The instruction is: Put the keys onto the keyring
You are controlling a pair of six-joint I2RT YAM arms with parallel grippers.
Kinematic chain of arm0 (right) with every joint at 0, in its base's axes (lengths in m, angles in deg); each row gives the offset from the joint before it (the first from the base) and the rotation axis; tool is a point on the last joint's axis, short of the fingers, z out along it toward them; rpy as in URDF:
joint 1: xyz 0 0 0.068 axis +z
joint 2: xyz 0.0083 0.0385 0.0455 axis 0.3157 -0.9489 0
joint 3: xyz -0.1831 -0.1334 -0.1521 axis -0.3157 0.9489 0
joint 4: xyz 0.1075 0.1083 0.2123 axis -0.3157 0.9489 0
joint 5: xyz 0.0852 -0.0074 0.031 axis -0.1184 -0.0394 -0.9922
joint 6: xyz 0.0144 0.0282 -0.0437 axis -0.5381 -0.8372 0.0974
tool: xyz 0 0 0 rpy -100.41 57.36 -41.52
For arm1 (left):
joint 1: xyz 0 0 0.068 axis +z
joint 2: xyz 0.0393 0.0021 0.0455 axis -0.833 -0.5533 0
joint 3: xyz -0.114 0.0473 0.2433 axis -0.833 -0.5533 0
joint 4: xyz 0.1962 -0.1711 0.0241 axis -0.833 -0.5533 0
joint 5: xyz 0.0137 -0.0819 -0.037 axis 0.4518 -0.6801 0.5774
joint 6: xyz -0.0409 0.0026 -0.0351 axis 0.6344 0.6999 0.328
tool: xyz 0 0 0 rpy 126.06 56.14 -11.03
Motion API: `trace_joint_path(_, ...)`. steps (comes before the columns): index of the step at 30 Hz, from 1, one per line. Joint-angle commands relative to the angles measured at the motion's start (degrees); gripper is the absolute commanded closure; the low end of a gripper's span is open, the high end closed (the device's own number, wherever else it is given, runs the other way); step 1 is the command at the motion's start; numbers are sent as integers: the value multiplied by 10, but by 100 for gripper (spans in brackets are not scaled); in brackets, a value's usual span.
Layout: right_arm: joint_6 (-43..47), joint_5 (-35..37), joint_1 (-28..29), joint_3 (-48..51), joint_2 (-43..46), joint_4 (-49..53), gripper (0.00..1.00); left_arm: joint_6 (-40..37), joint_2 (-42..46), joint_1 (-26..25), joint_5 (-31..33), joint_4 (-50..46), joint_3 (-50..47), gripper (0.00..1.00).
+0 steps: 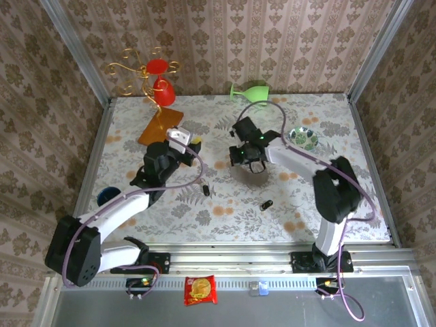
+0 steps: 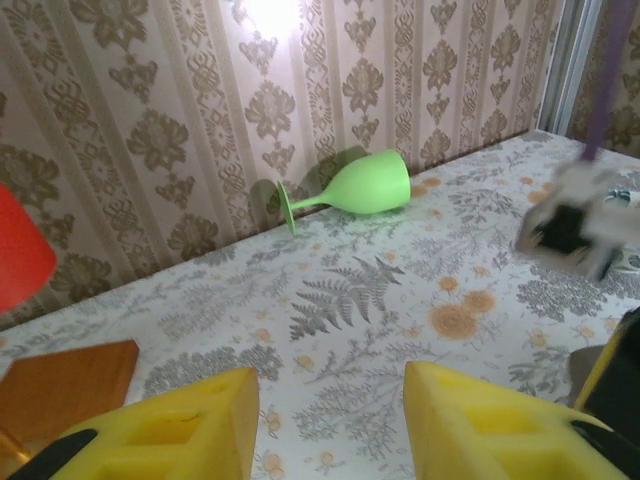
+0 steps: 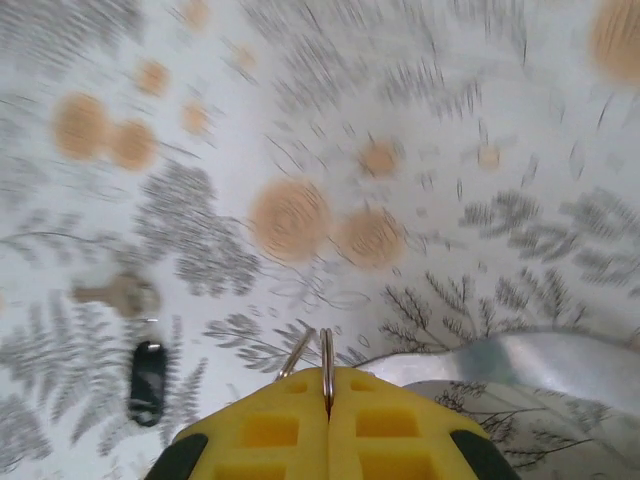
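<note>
Two tiny black-headed keys lie loose on the floral tabletop, nearer than the large brownish-grey hoop keyring, which may twist or slip, since the jaws of the right gripper clench only its thin edge while those of the left gripper stand released, empty.

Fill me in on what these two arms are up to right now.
The right gripper is shut on the thin metal edge of the keyring in the middle of the table. The left gripper hangs open and empty, facing the back wall. The keys lie loose on the cloth, the second nearer the arms. Neither is on the ring yet.
</note>
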Motion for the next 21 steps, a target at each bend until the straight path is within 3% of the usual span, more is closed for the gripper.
trace_joint_path(1,95,-13,2,7,66,-58,100,-35,28,19,-73,-76,58,56)
trace_joint_path(12,232,-160,-7,108,181,-254,100,-153,31,64,-233,-294,220,57)
trace_joint_path(21,311,-293,-16,184,212,-379,100,-233,15,66,-393,-368,235,61)
